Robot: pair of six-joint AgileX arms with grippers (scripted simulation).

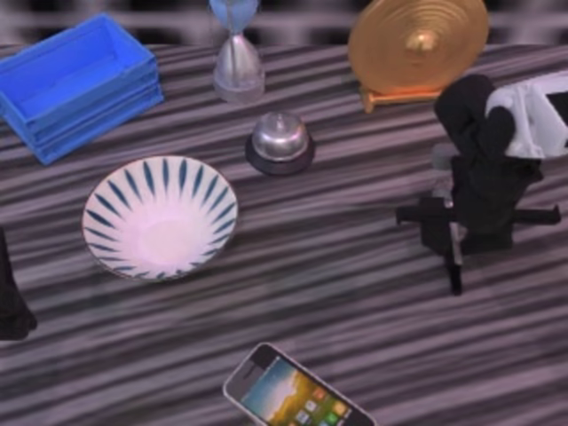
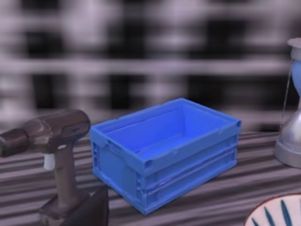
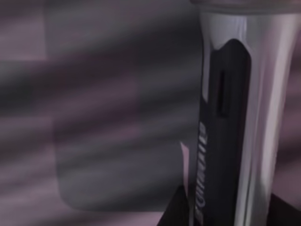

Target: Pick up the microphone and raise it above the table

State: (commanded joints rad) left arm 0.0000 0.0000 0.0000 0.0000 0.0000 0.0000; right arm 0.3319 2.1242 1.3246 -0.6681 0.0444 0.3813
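Observation:
The microphone (image 1: 455, 266) lies lengthwise at the table's (image 1: 337, 293) right side, with its black handle tip sticking out toward the front edge and its grey head (image 1: 442, 160) toward the back. My right gripper (image 1: 455, 232) reaches down over its middle, a finger on each side. In the right wrist view the silver and black microphone body (image 3: 244, 117) fills the right part of the frame, and dark fingertips (image 3: 174, 212) press against both flanks, so the gripper is shut on it. I cannot tell whether it has left the striped surface. My left gripper (image 1: 11, 302) is parked at the left edge.
A blue crate (image 1: 75, 84) (image 2: 164, 150) sits back left, with a striped bowl (image 1: 160, 217) in front of it. A silver bell (image 1: 280, 142) and an hourglass (image 1: 238, 53) stand mid-back, a golden disc (image 1: 417, 40) back right, a phone (image 1: 293, 395) at the front. A drill (image 2: 51, 141) stands beside the crate.

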